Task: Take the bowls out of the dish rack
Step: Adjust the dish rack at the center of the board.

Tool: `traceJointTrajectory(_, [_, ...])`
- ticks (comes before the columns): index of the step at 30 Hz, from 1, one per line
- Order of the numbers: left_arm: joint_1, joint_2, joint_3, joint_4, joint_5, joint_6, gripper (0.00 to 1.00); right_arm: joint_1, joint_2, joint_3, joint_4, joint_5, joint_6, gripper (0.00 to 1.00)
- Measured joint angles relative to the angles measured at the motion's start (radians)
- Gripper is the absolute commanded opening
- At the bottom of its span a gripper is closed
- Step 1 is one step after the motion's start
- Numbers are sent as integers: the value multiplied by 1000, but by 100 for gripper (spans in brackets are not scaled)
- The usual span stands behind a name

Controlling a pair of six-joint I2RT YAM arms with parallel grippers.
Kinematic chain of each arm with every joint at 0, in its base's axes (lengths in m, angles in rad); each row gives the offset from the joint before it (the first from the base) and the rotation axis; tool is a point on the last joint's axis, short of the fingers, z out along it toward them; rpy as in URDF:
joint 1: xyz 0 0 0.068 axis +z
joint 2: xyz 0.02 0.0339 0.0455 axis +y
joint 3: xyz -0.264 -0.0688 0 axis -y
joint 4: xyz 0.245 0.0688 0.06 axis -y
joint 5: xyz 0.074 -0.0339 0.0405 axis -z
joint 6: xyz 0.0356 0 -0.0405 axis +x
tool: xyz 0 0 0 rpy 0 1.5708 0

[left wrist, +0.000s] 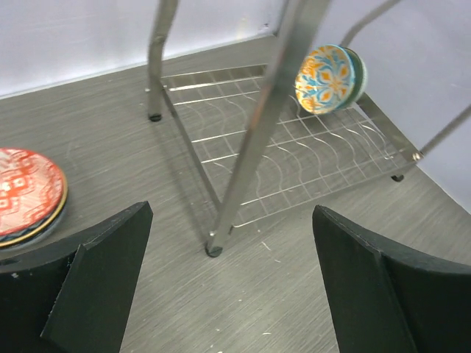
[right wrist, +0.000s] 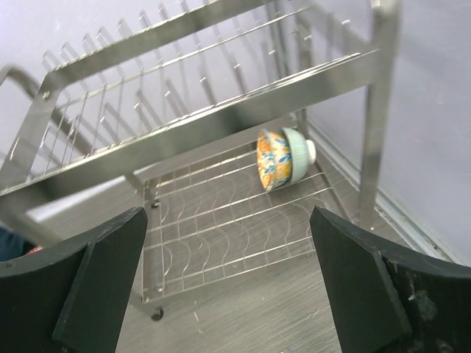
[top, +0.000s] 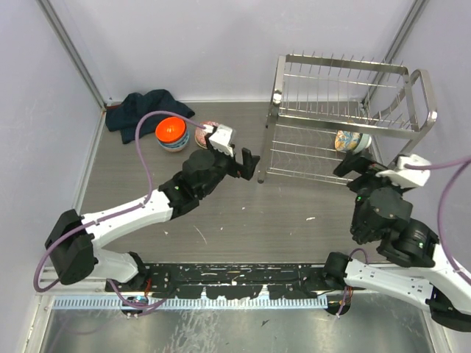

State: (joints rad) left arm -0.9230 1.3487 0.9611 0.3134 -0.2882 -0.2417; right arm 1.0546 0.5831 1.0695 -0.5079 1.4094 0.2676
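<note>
dish rack (top: 338, 123): shiny metal wire | bowl (right wrist: 283, 158): glossy glazed | table (top: 243, 213): matt grey woodgrain

A patterned bowl (top: 352, 140) stands on edge on the dish rack's (top: 346, 64) lower tier at two o'clock, while an orange bowl (top: 171, 132) sits on the table (top: 221, 220) at eleven o'clock.

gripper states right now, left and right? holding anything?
Left gripper: open, holding nothing.
Right gripper: open, holding nothing; the bowl lies ahead of it in the dish rack.
</note>
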Motion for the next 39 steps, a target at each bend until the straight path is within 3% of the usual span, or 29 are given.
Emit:
traceJointTrajectory(5, [-50, 82, 14, 65, 9, 58, 98, 0, -9, 40, -95, 98, 72, 100])
traceJointTrajectory(14, [-55, 283, 125, 136, 27, 158, 98, 0, -89, 7, -152, 130, 85, 100])
traceJointTrajectory(26, [-44, 454, 252, 179, 39, 223, 99, 0, -53, -61, 106, 146, -208, 100])
traceJointTrajectory(39, [92, 461, 253, 181, 107, 170, 95, 0, 138, -61, 164, 146, -253, 100])
